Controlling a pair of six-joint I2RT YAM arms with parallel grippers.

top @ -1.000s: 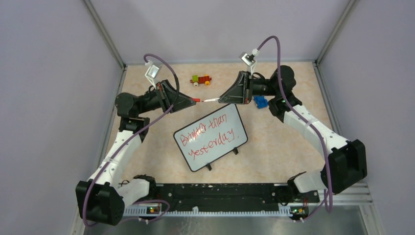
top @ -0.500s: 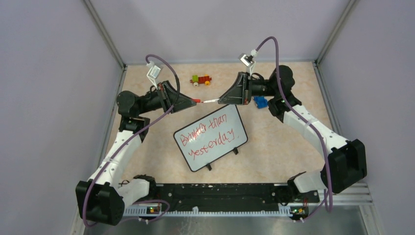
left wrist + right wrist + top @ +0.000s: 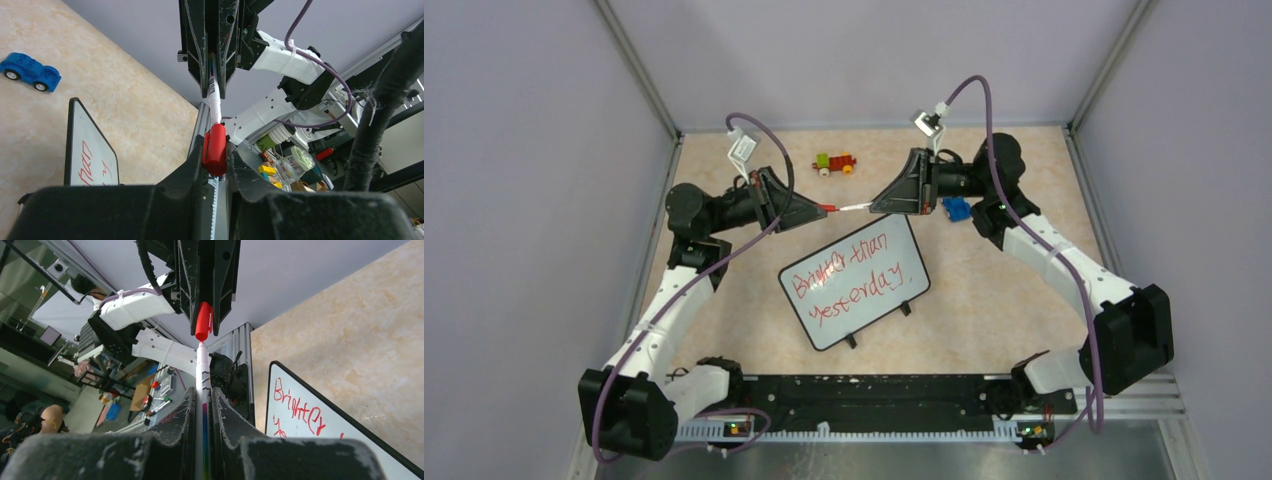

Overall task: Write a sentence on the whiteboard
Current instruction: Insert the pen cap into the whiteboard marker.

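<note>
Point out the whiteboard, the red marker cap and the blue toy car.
whiteboard (image 3: 902, 238), top external view, bare white near its far right corner
red marker cap (image 3: 215, 149), left wrist view, middle of the cap
blue toy car (image 3: 30, 72), left wrist view, its body

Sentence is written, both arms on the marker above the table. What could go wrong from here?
1. The left gripper pinches only the red cap and the right gripper the marker; any misalignment while pushing could skew the marker in the grip.
2. Whether the cap is fully seated is unclear; releasing early might drop it.
3. The pair hangs near the whiteboard's far edge; a dropped part could smear the sentence.
</note>
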